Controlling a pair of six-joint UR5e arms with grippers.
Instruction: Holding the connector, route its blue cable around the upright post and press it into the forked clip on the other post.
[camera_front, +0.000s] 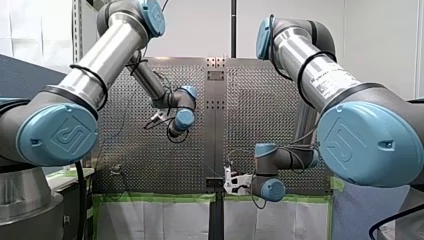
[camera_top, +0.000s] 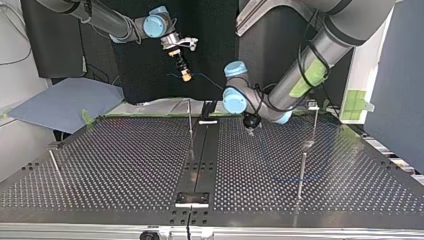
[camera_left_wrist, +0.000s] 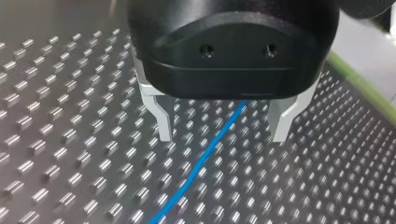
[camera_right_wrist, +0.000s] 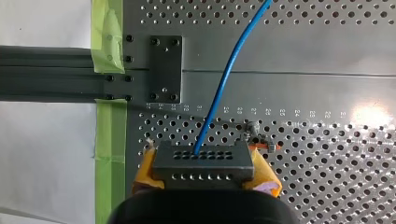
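Right hand (camera_right_wrist: 204, 181) clamped on connector (camera_right_wrist: 203, 161), held high over counter (camera_right_wrist: 303, 56) edge; left hand (camera_left_wrist: 222, 134), fingers (camera_left_wrist: 164, 122) apart, straddles blue cable (camera_left_wrist: 210, 149) low over it; routing and clipping both look undone.

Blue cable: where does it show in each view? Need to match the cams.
Front view: too thin to make out.
Top view: the blue cable trails from my right gripper, held high at the view's left.
Left wrist view: it passes between the open fingers of my left gripper.
Right wrist view: it leaves the connector that my right gripper holds.
Shared landmark: the perforated table.
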